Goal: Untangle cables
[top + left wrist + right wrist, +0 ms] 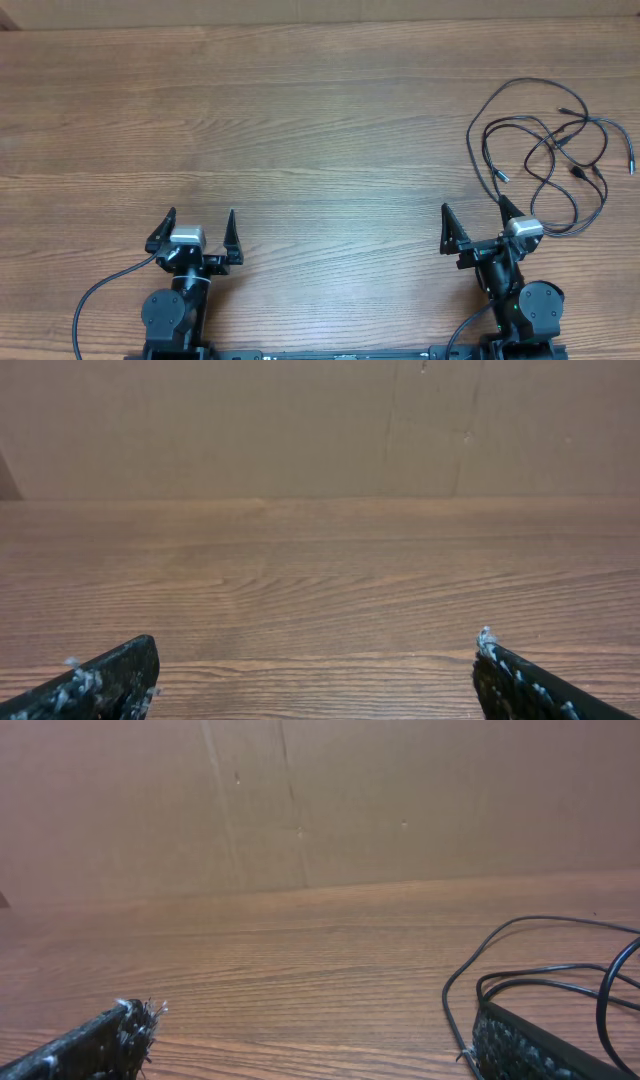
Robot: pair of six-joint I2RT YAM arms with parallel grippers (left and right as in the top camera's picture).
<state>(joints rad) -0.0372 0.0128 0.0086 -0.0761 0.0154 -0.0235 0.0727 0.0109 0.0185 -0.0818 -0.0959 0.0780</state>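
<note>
The cables point(545, 150) lie as loose, overlapping black loops on the right side of the wooden table point(300, 120), with small plug ends scattered among them. My right gripper point(475, 210) stands open just in front of the nearest loop, with nothing between its fingers. In the right wrist view a strand of the cables point(445, 994) curves right beside my right finger point(520, 1045); whether they touch I cannot tell. My left gripper point(201, 215) is open over bare wood at the front left, far from the cables. Its fingers point(110, 680) are spread wide.
A brown cardboard wall point(320, 430) rises behind the table's far edge, also seen as the wall point(320, 800) in the right wrist view. A thick black arm wire point(90, 300) loops out beside the left arm's base point(170, 315).
</note>
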